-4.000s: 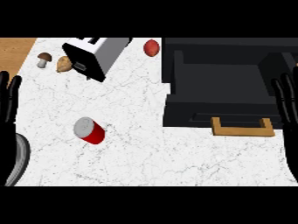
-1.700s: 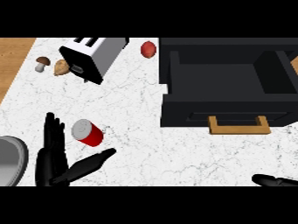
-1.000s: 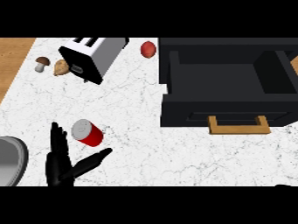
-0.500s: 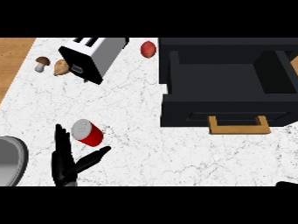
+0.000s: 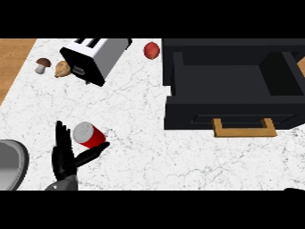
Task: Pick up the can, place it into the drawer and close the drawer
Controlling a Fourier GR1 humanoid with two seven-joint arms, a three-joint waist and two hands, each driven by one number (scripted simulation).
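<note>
One left hand [image 5: 67,157], straight open fingers [image 5: 61,136] spread upward just beside the can [image 5: 89,135].

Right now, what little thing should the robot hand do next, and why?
Probably curl the left hand round the can. The fingers are straight and open, the thumb reaches out under the can, and the can lies on the counter, not lifted. The drawer is open already.
</note>
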